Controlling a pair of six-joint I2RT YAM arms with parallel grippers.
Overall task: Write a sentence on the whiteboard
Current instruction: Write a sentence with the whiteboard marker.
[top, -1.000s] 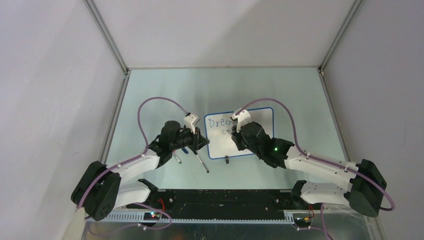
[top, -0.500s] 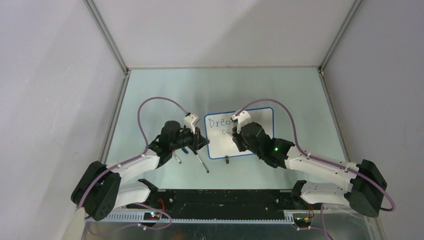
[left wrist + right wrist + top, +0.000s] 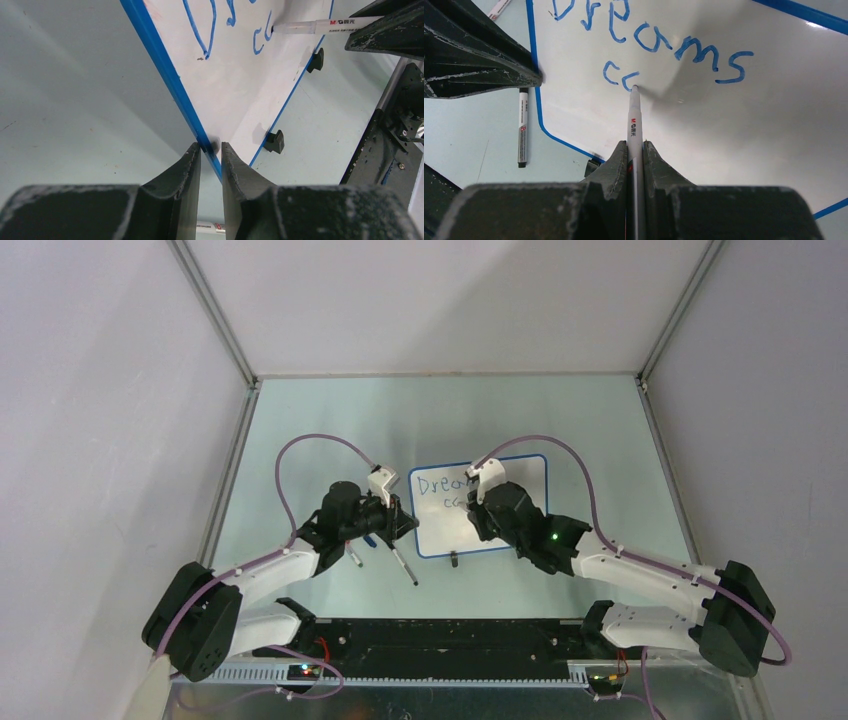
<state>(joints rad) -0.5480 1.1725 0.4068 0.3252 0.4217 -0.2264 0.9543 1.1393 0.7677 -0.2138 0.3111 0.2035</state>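
whiteboard (image 3: 430, 530) lay mid tabletop (image 3: 330, 420). left pincer (image 3: 210, 146) pinched its blue rim at corner. right pincer (image 3: 635, 146) clamped marker (image 3: 634, 120), tip on board. sentence (image 3: 649, 40): "dreams" written; second line just begun, one "c" plus partial letter. remainder outstanding; judged roughly one-third done.

Tally of items
One glossy white rectangular whiteboard with blue rim (image 3: 526, 472), two black clip feet (image 3: 274, 141), three white marker pens (image 3: 634, 120).
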